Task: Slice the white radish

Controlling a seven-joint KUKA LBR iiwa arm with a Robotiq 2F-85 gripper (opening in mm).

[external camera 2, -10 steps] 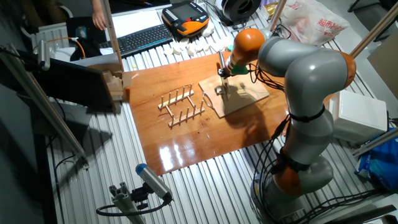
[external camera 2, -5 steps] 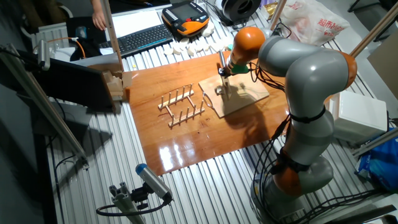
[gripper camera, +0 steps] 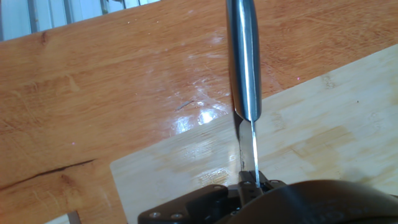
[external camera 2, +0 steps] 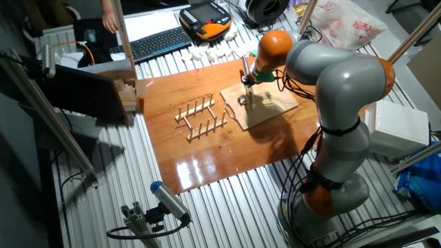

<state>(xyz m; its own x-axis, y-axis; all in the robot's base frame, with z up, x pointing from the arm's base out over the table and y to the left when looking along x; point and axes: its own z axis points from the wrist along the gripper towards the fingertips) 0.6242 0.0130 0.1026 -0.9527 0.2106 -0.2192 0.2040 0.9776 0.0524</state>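
Note:
My gripper (external camera 2: pixel 249 80) hangs over the light wooden cutting board (external camera 2: pixel 272 107) and is shut on a steel knife (external camera 2: pixel 246 96) that points down at the board. In the hand view the gripper (gripper camera: pixel 249 185) sits at the bottom edge, clamped on the knife (gripper camera: pixel 243 68), whose thin blade shows edge-on above the cutting board (gripper camera: pixel 311 143). A small pale spot (external camera 2: pixel 242 100) lies on the board beside the knife's lower end; it is too small to tell whether it is the white radish. No radish shows in the hand view.
The board lies on a glossy brown wooden tabletop (external camera 2: pixel 207 155). A wooden peg rack (external camera 2: pixel 201 117) stands left of the board. A row of white chunky blocks (external camera 2: pixel 213 51) lies behind it, near a keyboard (external camera 2: pixel 157 43) and an orange teach pendant (external camera 2: pixel 205 19).

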